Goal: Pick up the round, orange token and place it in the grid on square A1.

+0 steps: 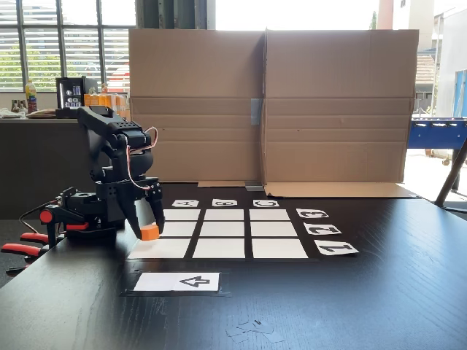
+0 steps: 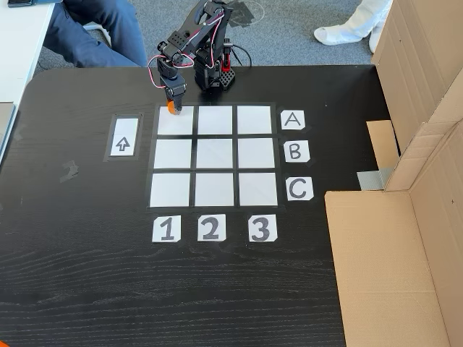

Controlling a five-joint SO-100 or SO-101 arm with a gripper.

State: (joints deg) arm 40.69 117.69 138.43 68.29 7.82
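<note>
Right up front lies the arrow card (image 1: 177, 281), and just behind it the pincer (image 1: 149, 232) is clenched on the orange token (image 1: 150, 233), holding it over the edge of square A1 (image 2: 176, 121), with the grid (image 2: 214, 189) stretching away beyond the fingertips.

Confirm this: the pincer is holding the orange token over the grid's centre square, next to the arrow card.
Not quite. The pincer does hold the orange token, but over the corner square in row A, column 1, not the centre one. The overhead fixed view shows this, with the arrow card just beside that corner of the grid.
</note>
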